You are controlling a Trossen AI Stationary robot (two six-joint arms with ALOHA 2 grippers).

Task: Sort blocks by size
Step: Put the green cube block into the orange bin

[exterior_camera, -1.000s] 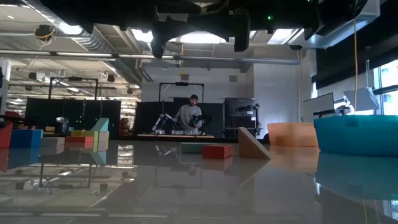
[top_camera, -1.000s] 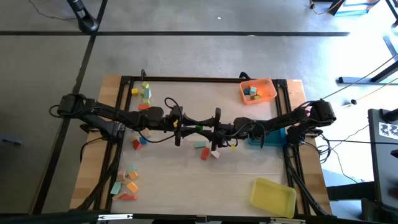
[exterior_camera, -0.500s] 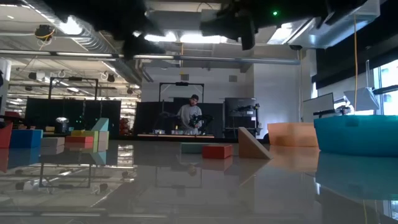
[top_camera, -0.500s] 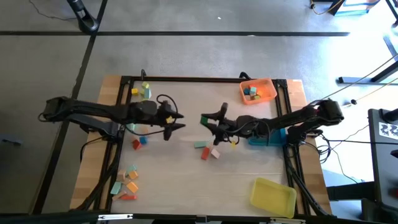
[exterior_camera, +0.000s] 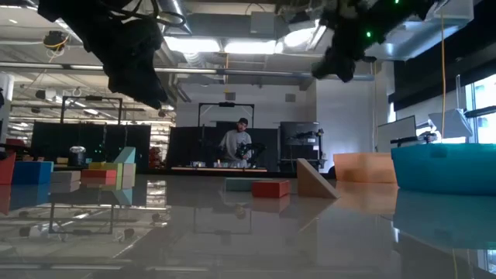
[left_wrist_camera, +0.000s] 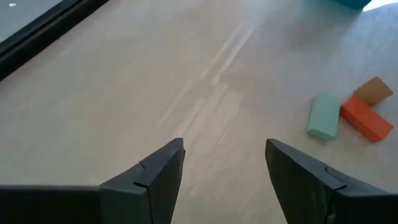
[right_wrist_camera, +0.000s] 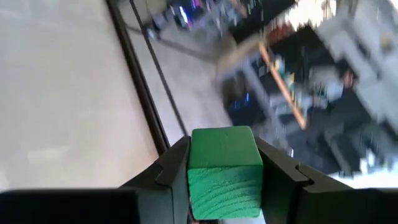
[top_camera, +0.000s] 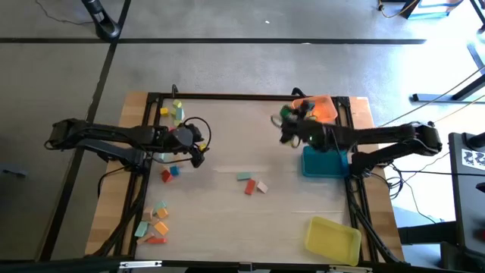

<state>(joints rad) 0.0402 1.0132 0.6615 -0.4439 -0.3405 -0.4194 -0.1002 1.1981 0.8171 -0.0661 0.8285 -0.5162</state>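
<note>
green block (right_wrist_camera: 225, 171) sits clamped in the right gripper (top_camera: 286, 121) beside the orange tray (top_camera: 326, 108); left gripper (left_wrist_camera: 225, 177) hangs half open, grasping nothing.

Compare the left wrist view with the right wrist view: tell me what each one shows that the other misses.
Only the left wrist view shows three blocks lying together on the bare table: a pale green block, a red block and a tan block, beyond the open, empty left gripper.

Only the right wrist view shows a green cube clamped in the right gripper, with the room beyond.

Both show light tabletop.
</note>
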